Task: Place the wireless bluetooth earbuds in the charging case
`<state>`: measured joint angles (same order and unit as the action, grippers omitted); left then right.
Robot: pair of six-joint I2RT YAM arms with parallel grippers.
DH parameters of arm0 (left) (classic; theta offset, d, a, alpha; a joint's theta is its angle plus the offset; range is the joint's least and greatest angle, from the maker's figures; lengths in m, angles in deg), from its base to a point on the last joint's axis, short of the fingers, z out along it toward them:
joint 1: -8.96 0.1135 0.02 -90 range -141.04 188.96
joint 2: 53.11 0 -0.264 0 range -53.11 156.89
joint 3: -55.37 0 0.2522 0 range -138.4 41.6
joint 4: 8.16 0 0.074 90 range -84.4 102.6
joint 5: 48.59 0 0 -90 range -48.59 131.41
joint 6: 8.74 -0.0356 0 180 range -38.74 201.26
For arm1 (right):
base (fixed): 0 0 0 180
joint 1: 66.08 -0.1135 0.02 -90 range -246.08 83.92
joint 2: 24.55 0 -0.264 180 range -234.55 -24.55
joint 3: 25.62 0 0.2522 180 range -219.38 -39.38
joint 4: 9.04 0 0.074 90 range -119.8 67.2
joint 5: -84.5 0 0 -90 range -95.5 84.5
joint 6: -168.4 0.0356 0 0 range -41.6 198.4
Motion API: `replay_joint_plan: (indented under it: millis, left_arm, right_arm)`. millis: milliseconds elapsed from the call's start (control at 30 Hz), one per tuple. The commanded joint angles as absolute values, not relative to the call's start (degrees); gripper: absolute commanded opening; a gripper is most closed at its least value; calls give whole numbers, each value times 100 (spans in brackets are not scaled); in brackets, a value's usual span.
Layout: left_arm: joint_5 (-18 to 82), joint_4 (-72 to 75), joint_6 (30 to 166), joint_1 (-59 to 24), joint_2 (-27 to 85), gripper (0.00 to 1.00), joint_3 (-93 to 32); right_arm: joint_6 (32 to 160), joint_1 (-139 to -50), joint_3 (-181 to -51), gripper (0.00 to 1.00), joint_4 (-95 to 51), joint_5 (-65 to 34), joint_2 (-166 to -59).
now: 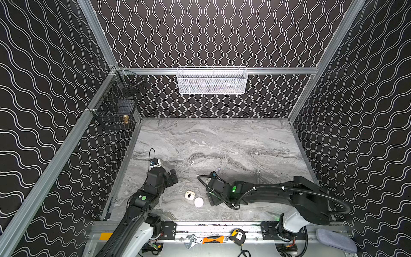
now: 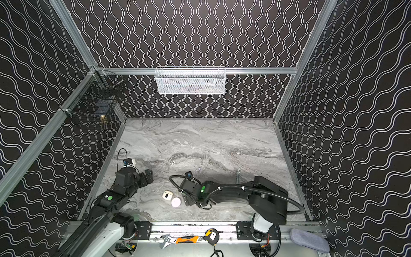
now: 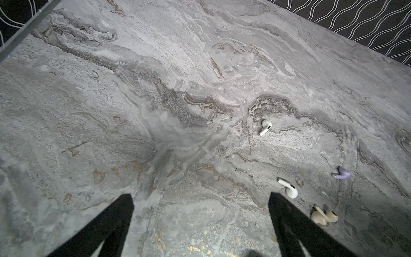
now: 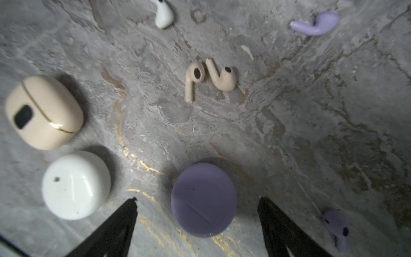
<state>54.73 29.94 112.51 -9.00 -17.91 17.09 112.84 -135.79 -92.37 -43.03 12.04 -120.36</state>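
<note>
Your right gripper (image 4: 198, 199) hangs wide and empty over the shut lavender case (image 4: 204, 191), with the earbuds (image 4: 222, 77) scattered loose farther back: centre the jaws and close gently so the case can't skid.

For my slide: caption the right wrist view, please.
Open right gripper before a lavender case, cream case and white case nearby, loose earbuds scattered on grey marble.

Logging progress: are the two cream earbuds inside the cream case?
No, the cream earbuds lie on the table, apart from the shut cream case.
</note>
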Motion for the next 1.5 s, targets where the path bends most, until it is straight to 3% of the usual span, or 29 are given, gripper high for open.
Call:
replay_joint_plan:
  millis: [0, 233, 567, 1233, 1467]
  left_arm:
    - [5573, 3001, 11256, -902, -1862, 99, 1679]
    - [5582, 3012, 11264, -901, -1932, 99, 1699]
    - [5607, 3051, 11290, -898, -2093, 99, 1733]
    - [5622, 3046, 11288, -899, -2022, 99, 1717]
    - [5582, 3019, 11264, -904, -1981, 99, 1712]
  right_arm:
    - [11624, -13719, -9501, 88, -4819, 1640, -12371]
    - [11985, -13916, -9564, 88, -5470, 2134, -12623]
    - [12164, -13820, -8934, 85, -5359, 2265, -12010]
    - [11968, -13007, -8384, 82, -5065, 1868, -10684]
    - [11362, -13051, -8536, 89, -4551, 1293, -10422]
